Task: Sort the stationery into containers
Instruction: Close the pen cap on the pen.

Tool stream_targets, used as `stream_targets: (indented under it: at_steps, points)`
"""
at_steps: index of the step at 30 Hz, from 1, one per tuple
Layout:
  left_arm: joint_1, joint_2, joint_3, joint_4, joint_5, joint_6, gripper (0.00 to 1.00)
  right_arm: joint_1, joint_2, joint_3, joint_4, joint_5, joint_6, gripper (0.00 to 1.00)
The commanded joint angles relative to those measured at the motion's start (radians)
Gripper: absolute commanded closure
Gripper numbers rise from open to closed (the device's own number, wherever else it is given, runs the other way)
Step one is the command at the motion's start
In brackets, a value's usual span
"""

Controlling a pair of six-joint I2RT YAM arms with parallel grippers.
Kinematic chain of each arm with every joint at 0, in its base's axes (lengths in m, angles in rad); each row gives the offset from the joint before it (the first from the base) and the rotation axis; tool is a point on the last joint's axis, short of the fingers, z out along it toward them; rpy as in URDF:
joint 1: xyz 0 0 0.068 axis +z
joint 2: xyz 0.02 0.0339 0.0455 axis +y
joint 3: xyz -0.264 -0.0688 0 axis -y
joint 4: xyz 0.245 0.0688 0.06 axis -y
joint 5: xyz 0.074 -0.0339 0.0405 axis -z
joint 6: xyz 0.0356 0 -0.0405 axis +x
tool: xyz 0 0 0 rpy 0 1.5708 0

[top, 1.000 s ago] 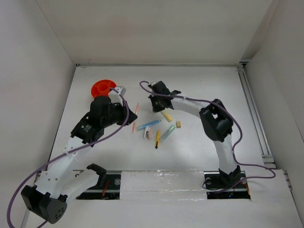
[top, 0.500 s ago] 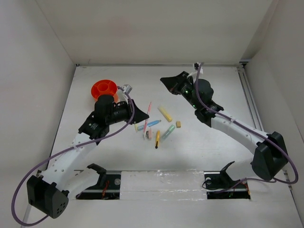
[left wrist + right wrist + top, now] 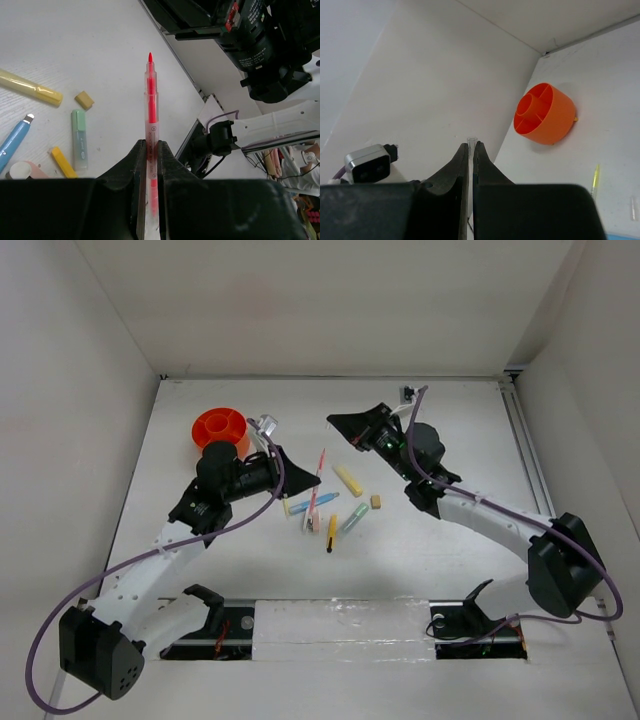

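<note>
My left gripper [image 3: 306, 481] is shut on a pink pen [image 3: 320, 462] and holds it above the table over the loose stationery. In the left wrist view the pen [image 3: 150, 95] sticks straight out of the gripper [image 3: 150, 146] with its red tip bare. My right gripper [image 3: 338, 421] is raised at the middle back and is shut on a thin clear tube [image 3: 471, 144]. The orange tub [image 3: 218, 426] stands at the back left and also shows in the right wrist view [image 3: 545, 114], with its dividers visible.
On the table lie a yellow marker [image 3: 348, 480], a tan eraser [image 3: 376, 502], a blue pen [image 3: 320, 501], a pale green marker [image 3: 354, 517], a yellow pencil [image 3: 331, 533] and a white-pink eraser [image 3: 311, 524]. White walls close in the left, back and right.
The right arm swung up and away from the stationery pile. The left gripper lifted the pink pen and moved it right over the pile.
</note>
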Motion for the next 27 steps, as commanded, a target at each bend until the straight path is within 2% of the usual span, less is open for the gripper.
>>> stream_targets:
  at_steps: [1, 27]
  points:
    - [-0.002, -0.001, -0.006, 0.067, 0.022, -0.007, 1.0, 0.013, -0.032, -0.013, 0.108, -0.046, 0.017, 1.0]
    - [-0.002, -0.01, -0.006, 0.048, -0.068, -0.007, 1.0, 0.062, -0.051, -0.059, 0.117, -0.069, 0.015, 1.0]
